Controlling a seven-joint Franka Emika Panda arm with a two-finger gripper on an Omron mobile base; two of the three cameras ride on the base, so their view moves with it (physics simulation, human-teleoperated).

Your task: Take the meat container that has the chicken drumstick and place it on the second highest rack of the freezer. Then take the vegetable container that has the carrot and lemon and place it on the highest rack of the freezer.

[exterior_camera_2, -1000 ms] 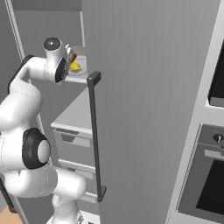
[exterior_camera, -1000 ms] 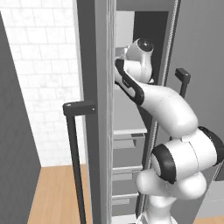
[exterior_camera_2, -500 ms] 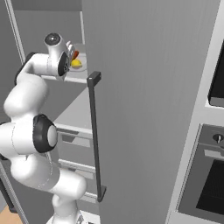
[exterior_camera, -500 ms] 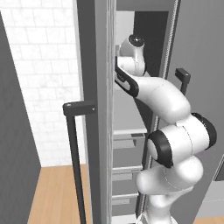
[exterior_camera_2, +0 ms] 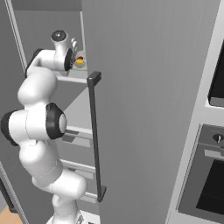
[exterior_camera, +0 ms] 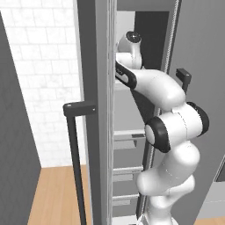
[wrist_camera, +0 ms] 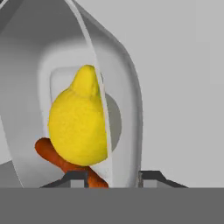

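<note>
The vegetable container (wrist_camera: 127,87) is a white tray holding a yellow lemon (wrist_camera: 76,127) with an orange carrot (wrist_camera: 57,157) under it. It rests on the freezer's top shelf (exterior_camera_2: 70,78), where the lemon (exterior_camera_2: 79,62) peeks out beside my hand. My gripper (wrist_camera: 113,177) straddles the tray's thin rim, and its jaws stand apart from the rim on both sides. In the right base view my gripper (exterior_camera_2: 74,52) reaches into the upper freezer (exterior_camera: 127,110). The meat container with the chicken drumstick is out of view.
The freezer's open door carries a long dark bar handle (exterior_camera_2: 95,135) close on my right. Grey drawers (exterior_camera_2: 74,135) lie below the shelves. Another dark handle (exterior_camera: 74,132) stands left of the opening, and an oven (exterior_camera_2: 210,175) is at far right.
My arm has stretched up and deeper into the top of the freezer. The jaws, shut on the tray rim before, have come apart.
</note>
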